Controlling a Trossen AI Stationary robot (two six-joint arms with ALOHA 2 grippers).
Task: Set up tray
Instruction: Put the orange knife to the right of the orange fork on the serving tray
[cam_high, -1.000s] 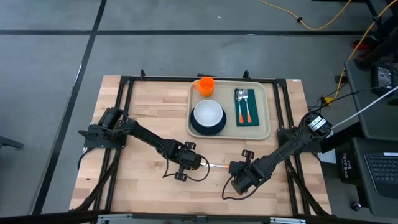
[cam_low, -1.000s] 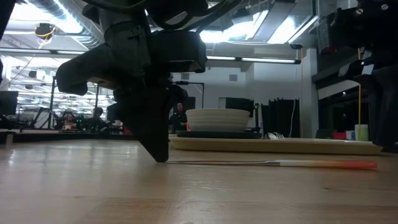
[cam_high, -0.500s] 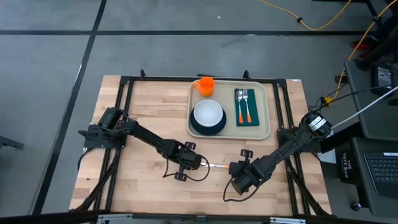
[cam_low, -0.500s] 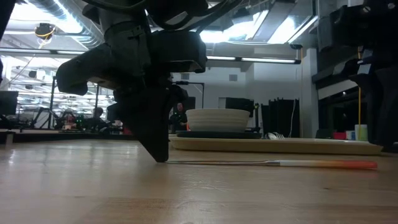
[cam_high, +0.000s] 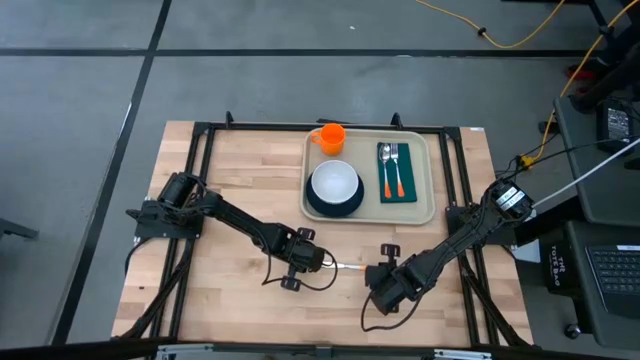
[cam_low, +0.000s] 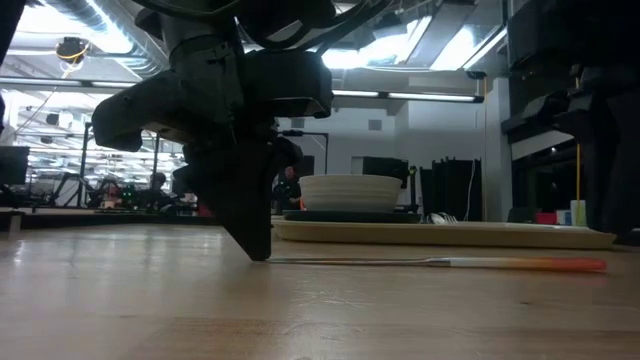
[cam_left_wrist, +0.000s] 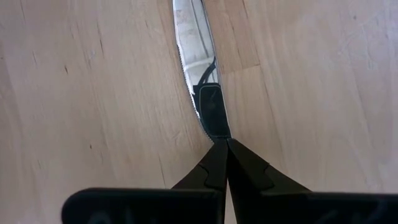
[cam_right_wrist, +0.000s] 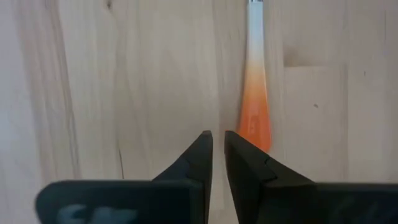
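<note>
Dark fingers of the left gripper (cam_left_wrist: 219, 144) are pressed together, their tips resting on the blade tip of a knife (cam_left_wrist: 196, 68) lying flat on the wooden surface (cam_high: 230, 190); whether the tip is pinched or only touched cannot be told. At the opposite end, the right gripper (cam_right_wrist: 217, 146) stands just beside the knife's orange handle (cam_right_wrist: 256, 118), jaws parted by a narrow slit and holding nothing. Judged step: securing the knife, the last item outside the tray (cam_high: 432, 180). The next move calls for centring the right jaws over the handle and widening them. The tray, far side of the surface, holds an orange cup (cam_high: 330, 137), a white bowl (cam_high: 334, 182) on a dark plate (cam_high: 312, 206), and a green napkin (cam_high: 386, 192) bearing a fork (cam_high: 385, 170) and spoon (cam_high: 396, 170).
</note>
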